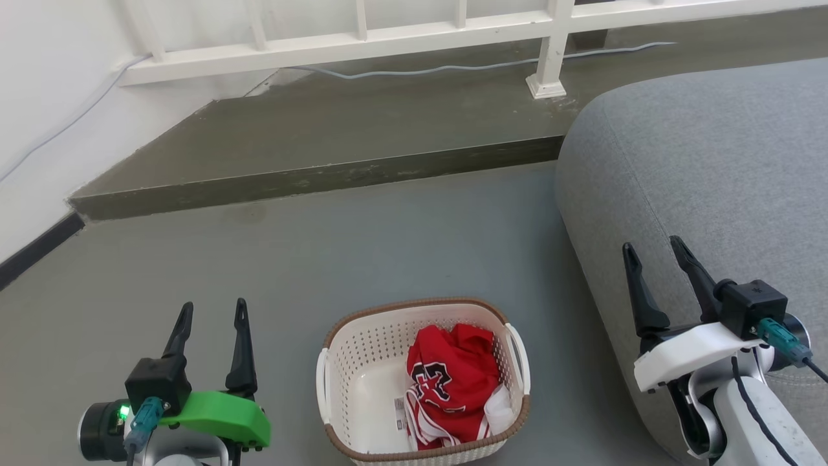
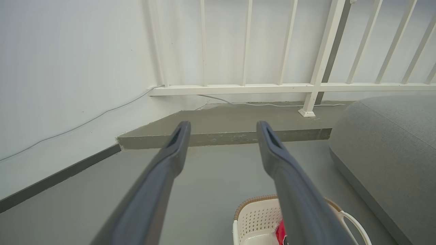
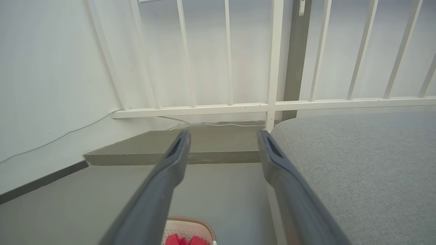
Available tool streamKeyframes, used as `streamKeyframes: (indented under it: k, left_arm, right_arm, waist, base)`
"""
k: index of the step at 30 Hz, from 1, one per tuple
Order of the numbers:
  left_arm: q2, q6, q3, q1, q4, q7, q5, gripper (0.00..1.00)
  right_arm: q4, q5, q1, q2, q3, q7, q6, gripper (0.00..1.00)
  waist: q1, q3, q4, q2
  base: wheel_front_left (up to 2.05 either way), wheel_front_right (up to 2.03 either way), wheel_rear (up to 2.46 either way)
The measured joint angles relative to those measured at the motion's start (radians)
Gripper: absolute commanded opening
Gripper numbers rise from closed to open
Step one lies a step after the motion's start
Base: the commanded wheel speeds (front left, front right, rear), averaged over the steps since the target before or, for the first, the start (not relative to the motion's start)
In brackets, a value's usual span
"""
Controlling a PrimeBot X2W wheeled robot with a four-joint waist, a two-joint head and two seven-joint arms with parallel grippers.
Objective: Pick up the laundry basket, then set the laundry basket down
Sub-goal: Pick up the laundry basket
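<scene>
Grey floor (image 1: pixel 388 246) bounded by a white wall (image 1: pixel 52 97), a raised step (image 1: pixel 323 129) carrying a white railing (image 1: pixel 401 39), and a grey sofa (image 1: pixel 711 162) at right. The laundry basket (image 1: pixel 369 349), cream perforated plastic with a brown woven-look rim and white side handles, stands on the floor between the arms and contains a red garment (image 1: pixel 453 375). Left gripper (image 1: pixel 214 304) and right gripper (image 1: pixel 651 244) are clear of it, fingers spread, holding nothing.
</scene>
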Motion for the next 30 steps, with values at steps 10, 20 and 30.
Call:
streamKeyframes:
  k: [10, 20, 30]
  left_arm:
    - [-0.004, -0.001, -0.005, -0.002, -0.023, 0.000, 0.000, 1.00]
    - [-0.010, -0.001, -0.012, -0.044, -0.036, 0.000, 0.001, 1.00]
    - [-0.017, -0.001, -0.022, -0.113, -0.036, 0.000, 0.003, 1.00]
  right_arm:
    - [-0.003, -0.001, 0.002, 0.001, -0.016, 0.000, 0.009, 1.00]
    - [-0.007, -0.003, -0.021, -0.001, -0.033, 0.000, 0.020, 1.00]
    - [-0.006, -0.005, -0.100, -0.009, -0.054, 0.000, 0.029, 1.00]
  waist:
    - [0.0000, 0.055, 0.002, 0.0000]
    - [0.0000, 0.165, 0.006, 0.0000]
    - [0.0000, 0.289, 0.010, 0.0000]
  base:
    - [0.00, 0.00, 0.00]
    - [0.00, 0.00, 0.00]
    - [0.00, 0.00, 0.00]
